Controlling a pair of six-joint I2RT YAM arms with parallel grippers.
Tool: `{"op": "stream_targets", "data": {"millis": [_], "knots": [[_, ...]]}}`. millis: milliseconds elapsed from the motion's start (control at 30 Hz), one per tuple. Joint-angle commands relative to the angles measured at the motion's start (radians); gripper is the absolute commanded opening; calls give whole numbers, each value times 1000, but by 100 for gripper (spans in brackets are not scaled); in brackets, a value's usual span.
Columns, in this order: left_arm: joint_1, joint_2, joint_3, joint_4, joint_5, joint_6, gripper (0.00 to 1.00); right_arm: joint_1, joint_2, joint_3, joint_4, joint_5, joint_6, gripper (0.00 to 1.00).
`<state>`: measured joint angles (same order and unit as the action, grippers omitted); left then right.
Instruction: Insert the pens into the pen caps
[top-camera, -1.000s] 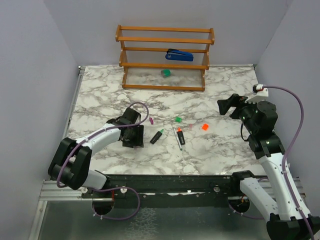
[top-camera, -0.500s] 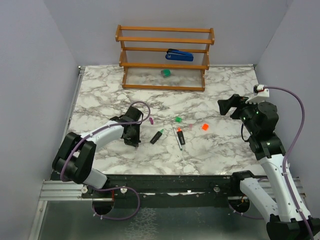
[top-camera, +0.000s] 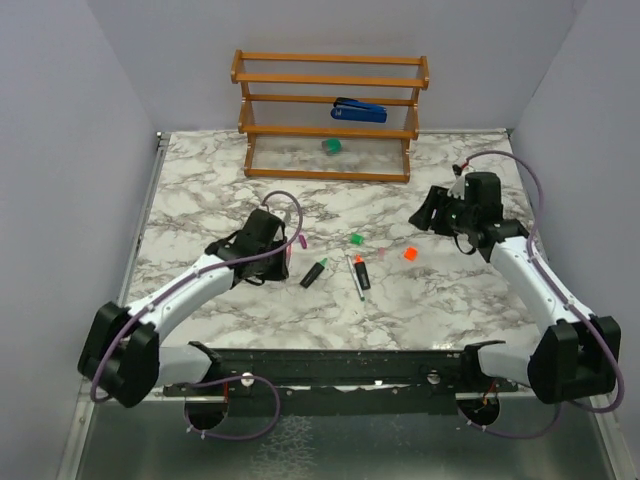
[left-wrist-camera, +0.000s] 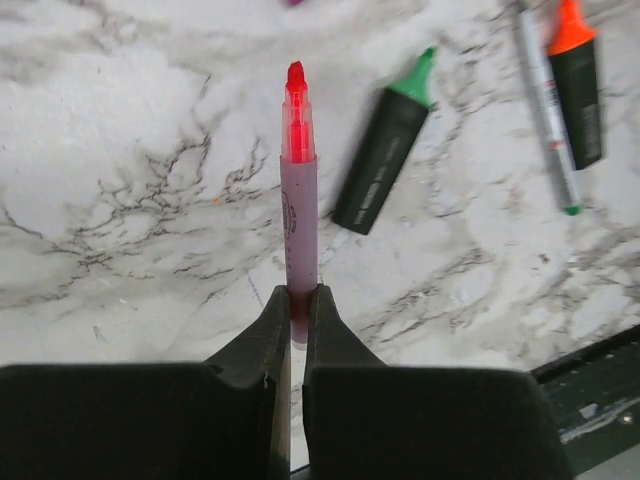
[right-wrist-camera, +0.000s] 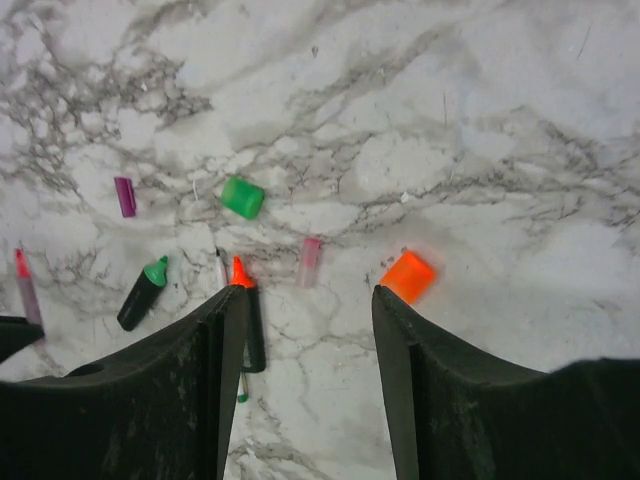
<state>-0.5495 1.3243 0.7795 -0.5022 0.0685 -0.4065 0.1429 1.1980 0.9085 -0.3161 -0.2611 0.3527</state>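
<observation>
Left gripper (left-wrist-camera: 297, 295) clamps the pink pen (left-wrist-camera: 300, 200), lower centre; right gripper (right-wrist-camera: 310, 296), jaws apart, should next take the pale pink cap (right-wrist-camera: 310, 262)

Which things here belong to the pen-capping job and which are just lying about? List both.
Job: pink pen, green-tipped marker, orange-tipped marker, grey pen, green cap, orange cap, purple cap, pale pink cap.
Lying about: blue stapler, green block, wooden rack.
</observation>
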Motion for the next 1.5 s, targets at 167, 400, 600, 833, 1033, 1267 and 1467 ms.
{"op": "stream_targets", "data": {"millis": [167,400,600,833,1033,1267,1467], "knots": [[-3,-334,-20,140,227,114,0,184,195,203,-268,131,3,56],[-3,-406,-73,154,263,118,0,297,368,286,-356,244,65,36],[-3,-459,-106,153,289,106,0,313,460,322,-363,314,93,30],[-3,-486,-107,148,314,101,0,334,546,326,-319,345,134,25],[-2,-495,-116,151,318,98,0,350,617,329,-299,344,153,23],[-3,-484,-120,157,322,100,0,361,658,303,-260,357,162,23],[-3,-479,-123,161,329,101,0,362,681,278,-226,366,168,22]]}}
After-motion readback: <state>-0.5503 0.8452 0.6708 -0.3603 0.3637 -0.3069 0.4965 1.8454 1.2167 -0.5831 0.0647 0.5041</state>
